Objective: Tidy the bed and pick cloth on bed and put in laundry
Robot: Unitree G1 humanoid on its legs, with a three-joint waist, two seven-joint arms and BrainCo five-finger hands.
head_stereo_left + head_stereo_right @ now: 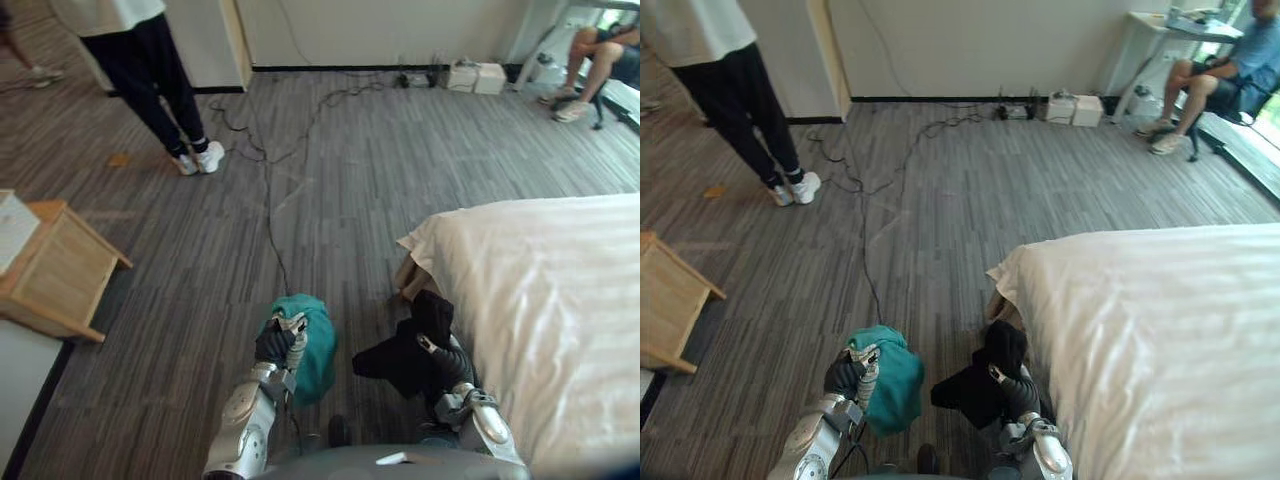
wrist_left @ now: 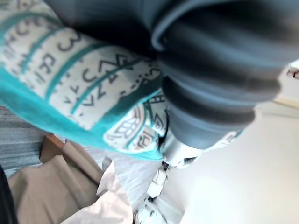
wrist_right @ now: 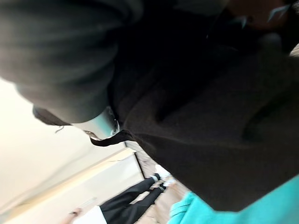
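A teal cloth with a white patterned side hangs bunched over the floor in front of me, and my left hand is shut on it. Just to its right, a black cloth droops from my right hand, whose fingers are curled into the fabric. Both hands are held low and close together, beside the near corner of the bed. The bed has a smooth white striped sheet and nothing lying on the part I see.
A wooden bedside stand sits at the left. One person stands at the far left and another sits at the far right. Black cables trail across the grey floor to white boxes by the wall.
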